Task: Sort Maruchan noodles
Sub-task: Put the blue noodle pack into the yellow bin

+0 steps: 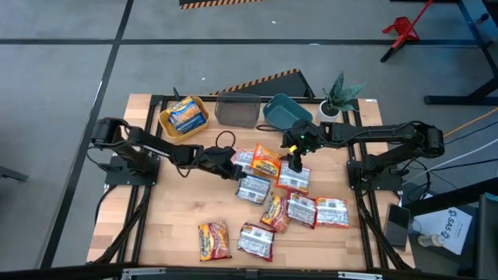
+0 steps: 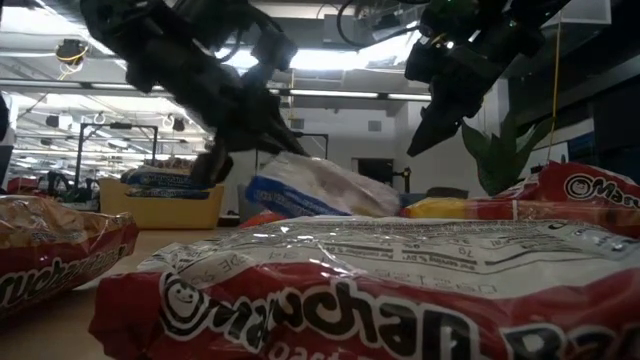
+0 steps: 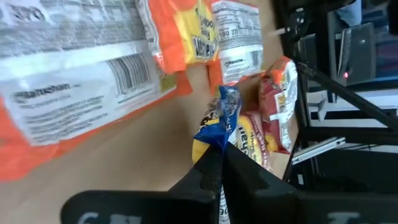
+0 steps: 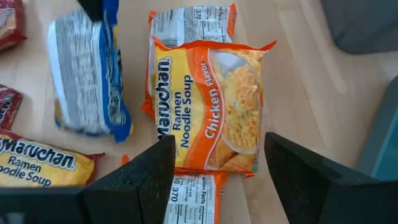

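Nearest, along the table's (image 1: 156,249) front edge, two Maruchan packets are seen: an orange-yellow packet (image 1: 213,240) on the left and a red-silver packet (image 1: 255,241) beside it. In the low view the red-silver one fills the foreground, so much of the table behind it is hidden. Slightly farther back, a loose cluster of red-silver and orange packets (image 1: 299,208) is spread toward the right, some overlapping so that their edges cannot be separated.

At mid-table the left gripper (image 1: 233,168) is clamped on the sealed edge of a blue-white packet (image 3: 219,124), which is held lifted and hanging; only its crumpled end is shown in the left wrist view, the rest being cut off by the fingers. Just right of it, the right gripper (image 4: 214,171) hangs over an orange chicken-flavour packet (image 4: 208,106) with its fingers spread apart and nothing between them. That packet is laid partly on top of two other orange packets (image 4: 186,25), one on each side.

At the far edge, a yellow bin (image 1: 184,117) holding blue-white packets, a grey bin (image 1: 236,110) and a teal bin (image 1: 285,113) are lined up, with a small potted plant (image 1: 336,97) to the right.
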